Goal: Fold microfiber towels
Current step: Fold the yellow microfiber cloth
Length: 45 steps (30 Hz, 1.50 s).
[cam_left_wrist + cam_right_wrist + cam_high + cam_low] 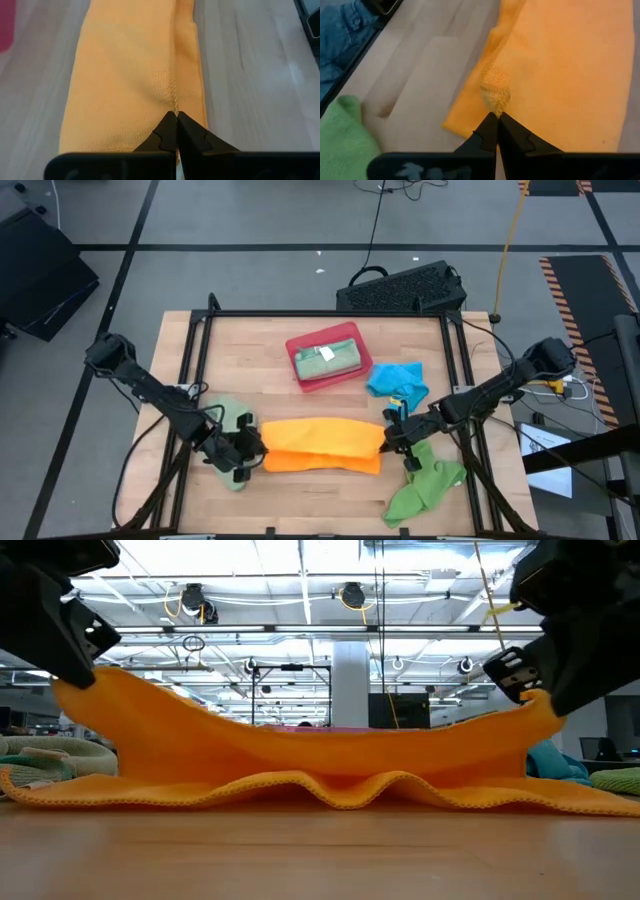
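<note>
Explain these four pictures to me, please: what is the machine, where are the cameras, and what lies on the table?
Two robot arms work at a wooden table. One camera looks down from above, one looks level across the table, and one sits on each wrist. The left gripper and the right gripper are each shut on one end of the orange towel, holding its upper layer up over the lower one. Around it lie a sage green towel, a bright blue towel and a bright green towel. A red tray holds another folded sage green towel.
</note>
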Each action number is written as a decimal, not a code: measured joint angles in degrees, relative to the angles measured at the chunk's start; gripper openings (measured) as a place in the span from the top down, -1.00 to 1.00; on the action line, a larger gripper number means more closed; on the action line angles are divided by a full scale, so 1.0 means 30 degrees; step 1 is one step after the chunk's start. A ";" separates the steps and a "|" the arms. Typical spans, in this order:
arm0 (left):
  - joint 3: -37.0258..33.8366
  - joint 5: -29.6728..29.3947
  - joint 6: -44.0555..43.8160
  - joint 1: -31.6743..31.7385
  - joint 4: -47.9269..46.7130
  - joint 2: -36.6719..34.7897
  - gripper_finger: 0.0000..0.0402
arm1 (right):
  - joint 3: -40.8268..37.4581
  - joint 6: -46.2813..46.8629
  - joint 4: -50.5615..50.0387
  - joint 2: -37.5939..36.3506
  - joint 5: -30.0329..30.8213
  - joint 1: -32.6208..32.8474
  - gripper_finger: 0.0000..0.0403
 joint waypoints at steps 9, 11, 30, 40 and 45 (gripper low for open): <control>0.0000 0.0007 -0.1577 -0.0419 -0.0033 0.0682 0.96 | -0.0003 0.1219 -0.0017 0.0149 0.0095 0.0588 1.00; 0.0000 0.0007 -0.1774 -0.0575 -0.0072 0.1402 0.97 | -0.0007 0.1689 0.0106 0.0248 0.0131 0.0588 1.00; -0.0007 0.0052 -0.2821 -0.0935 0.1175 0.3606 0.94 | -0.0015 0.2966 0.2145 0.2514 -0.0488 0.0967 0.93; -0.0007 0.0576 -0.2894 -0.0942 0.2368 0.3606 0.87 | -0.0015 0.3286 0.1851 0.2514 -0.1430 0.0967 0.82; -0.0007 0.0601 -0.3496 -0.0942 0.2610 0.3606 0.82 | -0.0015 0.3671 0.1836 0.2514 -0.2475 0.0982 0.61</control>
